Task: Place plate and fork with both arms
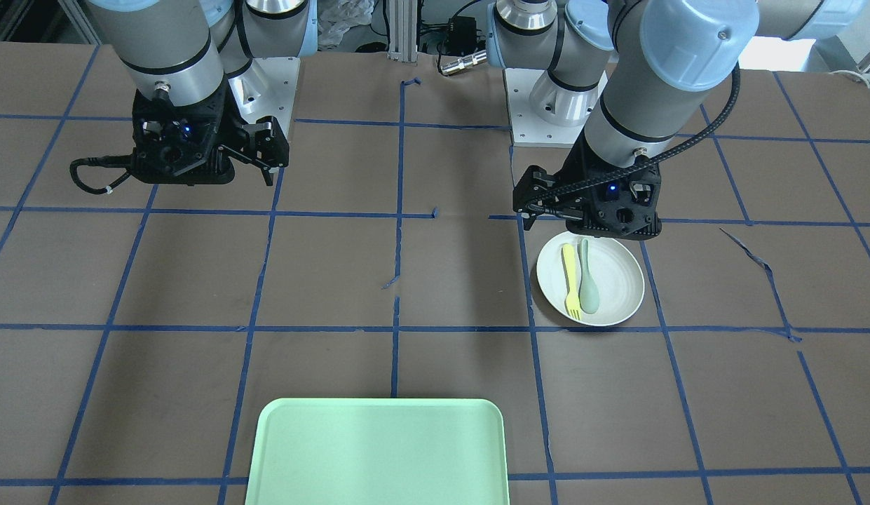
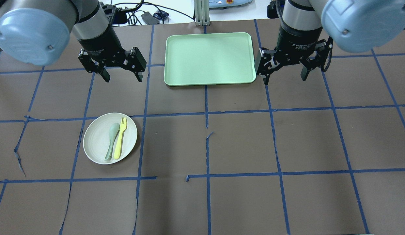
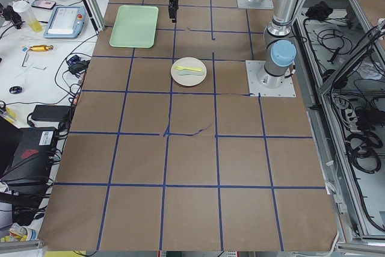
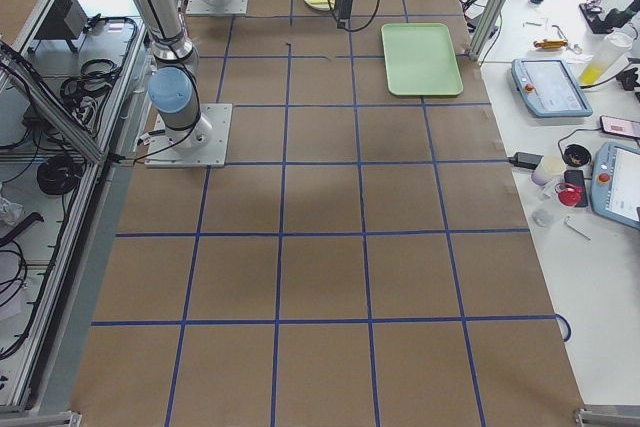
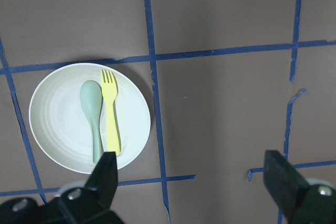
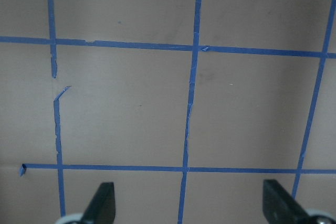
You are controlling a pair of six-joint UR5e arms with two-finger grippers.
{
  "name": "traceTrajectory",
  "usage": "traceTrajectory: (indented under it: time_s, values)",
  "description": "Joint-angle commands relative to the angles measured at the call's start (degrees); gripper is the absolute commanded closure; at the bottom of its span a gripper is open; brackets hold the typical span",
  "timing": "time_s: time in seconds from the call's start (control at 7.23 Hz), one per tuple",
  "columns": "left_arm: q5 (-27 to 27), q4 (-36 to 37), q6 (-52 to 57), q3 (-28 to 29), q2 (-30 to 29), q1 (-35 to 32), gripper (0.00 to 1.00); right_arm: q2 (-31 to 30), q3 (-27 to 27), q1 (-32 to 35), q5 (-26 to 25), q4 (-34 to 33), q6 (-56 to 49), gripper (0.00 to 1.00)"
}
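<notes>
The off-white plate [image 2: 95,143] lies on the brown table at the left of the overhead view. The yellow fork [image 2: 120,138] and a pale grey-green spoon [image 2: 110,140] lie side by side in it. My left gripper [image 2: 122,76] hovers open and empty above the table, just beyond the plate. The left wrist view shows the plate [image 5: 58,129], the fork [image 5: 111,119] and both open fingers, apart from the plate. My right gripper [image 2: 285,77] is open and empty at the right edge of the green tray. Its wrist view shows only table between its fingertips [image 6: 102,203].
The mint-green rectangular tray [image 2: 209,58] lies at the far middle of the table, between the two grippers, with nothing in it. It also shows in the front view [image 1: 378,449]. Blue tape lines grid the brown table cover, torn in places.
</notes>
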Motion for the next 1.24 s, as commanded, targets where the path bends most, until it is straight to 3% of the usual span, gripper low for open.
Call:
traceTrajectory:
  time_s: [0.0, 1.11]
  values:
    - [0.08, -0.02, 0.08, -0.05, -0.28, -0.06, 0.00, -0.14, -0.23, 0.03, 0.06, 0.18, 0.09, 0.00]
    - [-0.53, 0.33, 0.08, -0.75, -0.11, 0.03, 0.00, 0.04, 0.12, 0.03, -0.37, -0.69, 0.53, 0.00]
